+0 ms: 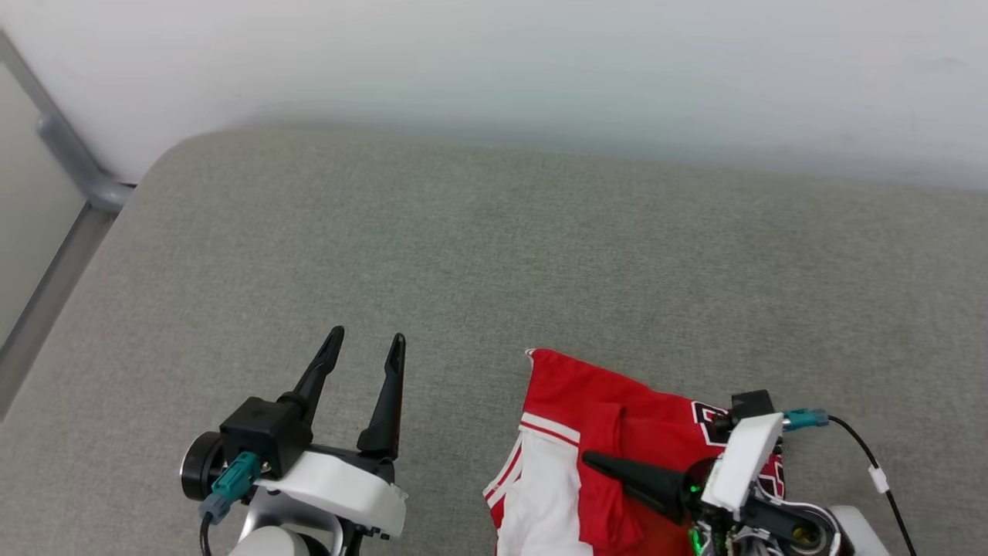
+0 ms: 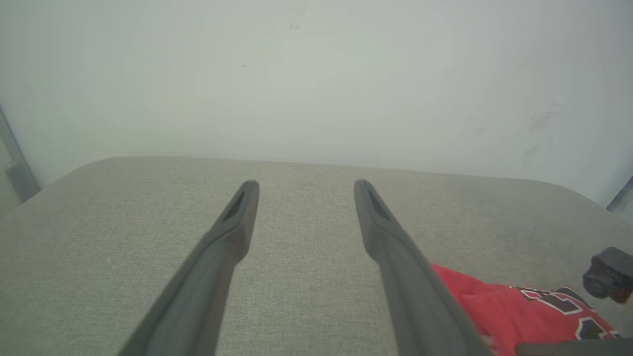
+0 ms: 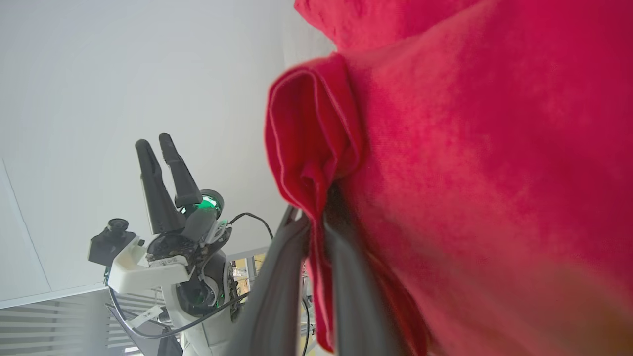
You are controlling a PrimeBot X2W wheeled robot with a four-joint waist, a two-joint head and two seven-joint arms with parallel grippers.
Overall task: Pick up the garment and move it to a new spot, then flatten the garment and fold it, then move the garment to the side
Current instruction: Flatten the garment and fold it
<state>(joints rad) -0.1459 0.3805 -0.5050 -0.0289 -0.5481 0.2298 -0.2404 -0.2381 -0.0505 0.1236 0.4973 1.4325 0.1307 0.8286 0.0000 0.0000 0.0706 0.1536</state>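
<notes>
The garment, red with a white sleeve and striped trim, lies bunched on the grey cushioned surface at the lower right. My right gripper reaches over it, fingers pointing left. In the right wrist view the right gripper is shut on a pinched fold of the red garment. My left gripper stands open and empty at the lower left, apart from the cloth. In the left wrist view the left gripper hovers over bare grey fabric, with the garment at its lower right.
A pale wall runs along the far edge of the surface. A grey metal rail slants down the left side, beyond the rounded corner. The right arm's camera shows at the left wrist view's right edge.
</notes>
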